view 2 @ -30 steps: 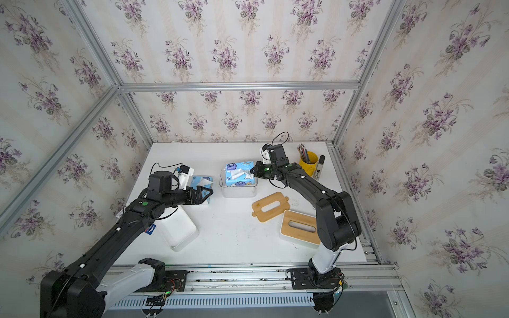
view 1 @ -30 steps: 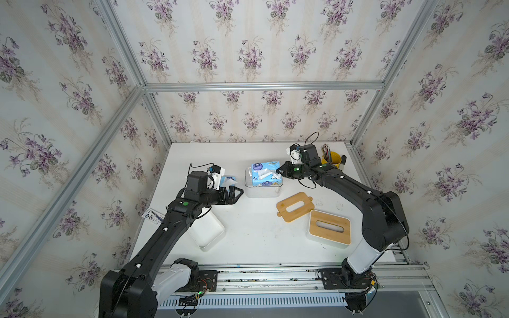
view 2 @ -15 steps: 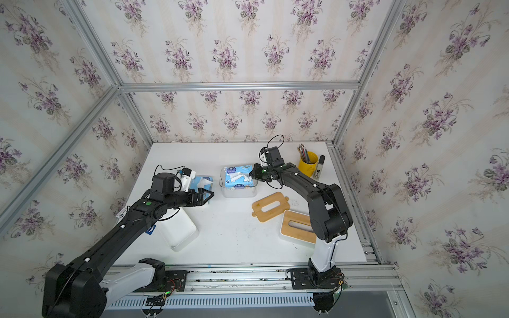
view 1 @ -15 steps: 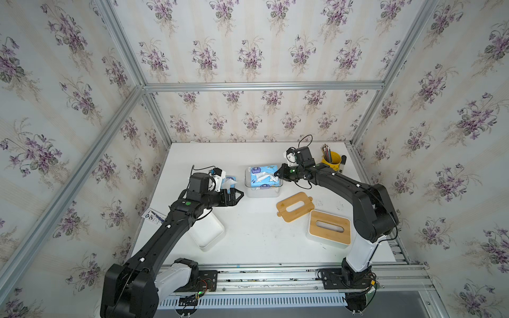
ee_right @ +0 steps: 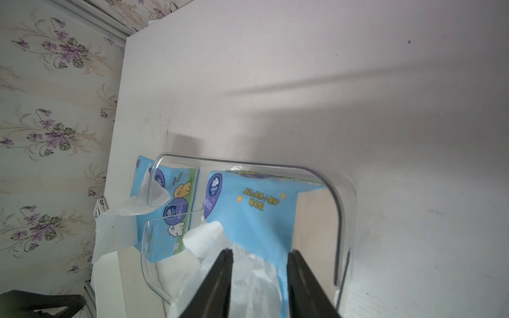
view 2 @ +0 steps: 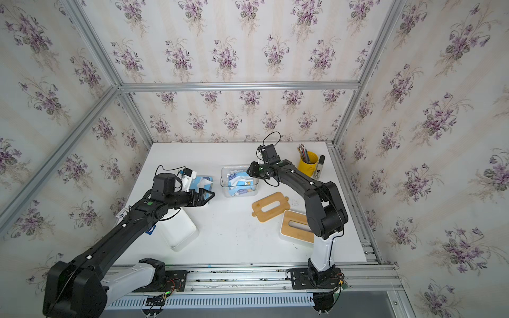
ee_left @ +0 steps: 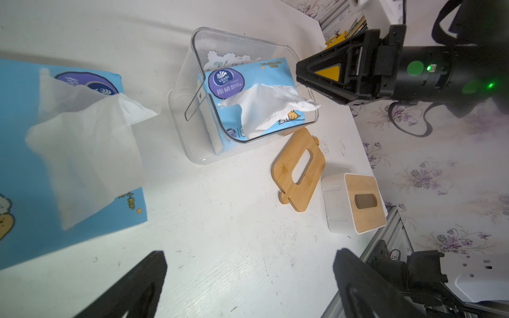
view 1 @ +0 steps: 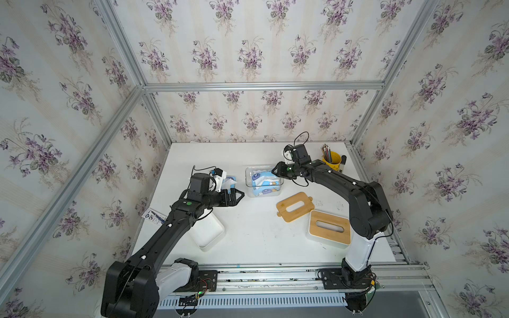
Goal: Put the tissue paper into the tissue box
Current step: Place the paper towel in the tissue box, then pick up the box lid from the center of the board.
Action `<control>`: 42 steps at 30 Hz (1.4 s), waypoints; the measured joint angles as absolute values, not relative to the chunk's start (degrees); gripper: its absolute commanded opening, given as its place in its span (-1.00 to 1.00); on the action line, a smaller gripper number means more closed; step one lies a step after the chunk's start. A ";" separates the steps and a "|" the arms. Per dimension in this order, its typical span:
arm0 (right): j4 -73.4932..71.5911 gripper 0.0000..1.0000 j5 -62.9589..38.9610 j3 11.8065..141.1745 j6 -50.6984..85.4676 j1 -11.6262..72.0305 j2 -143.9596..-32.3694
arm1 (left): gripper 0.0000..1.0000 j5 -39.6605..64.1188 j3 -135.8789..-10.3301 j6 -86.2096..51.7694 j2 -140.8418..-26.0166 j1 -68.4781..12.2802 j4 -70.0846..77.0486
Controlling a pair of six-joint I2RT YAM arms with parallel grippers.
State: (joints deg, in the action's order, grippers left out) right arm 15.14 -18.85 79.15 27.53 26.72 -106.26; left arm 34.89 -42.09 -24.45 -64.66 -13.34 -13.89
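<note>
Right tool (view 1: 276, 170) is hovering at the clear box (view 1: 264, 194) rim in both top views, with the pack (view 1: 265, 181) lying inside the clear box; left tool (view 1: 238, 195) is hanging spread wide and empty just beside the clear box. Left wrist view is showing tissue (ee_left: 270, 102) spilling from the pack within the clear box. Right wrist view is showing the right tool's jaws standing parted above the pack, gripping nothing.
</note>
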 measured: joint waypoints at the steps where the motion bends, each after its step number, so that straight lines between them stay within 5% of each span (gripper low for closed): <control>1: 15.27 -0.21 -18.70 79.13 27.18 26.72 -105.82 | 0.98 34.89 -42.09 -24.45 -64.95 -13.34 -13.89; 8: 18.39 -0.13 -14.22 77.67 23.83 26.72 -99.15 | 0.98 35.03 -42.24 -24.40 -65.95 -13.80 -13.61; 18: 21.50 0.32 -8.03 62.46 18.04 29.76 -84.71 | 0.98 32.73 -43.24 -22.46 -66.19 -17.34 -13.74; 28: 16.14 0.57 -9.04 66.17 17.80 33.63 -90.11 | 0.98 30.61 -43.33 -22.09 -67.96 -18.17 -13.91; 42: 23.11 0.74 -3.49 53.15 18.26 40.62 -87.96 | 0.98 27.59 -43.48 -20.91 -68.95 -21.04 -14.31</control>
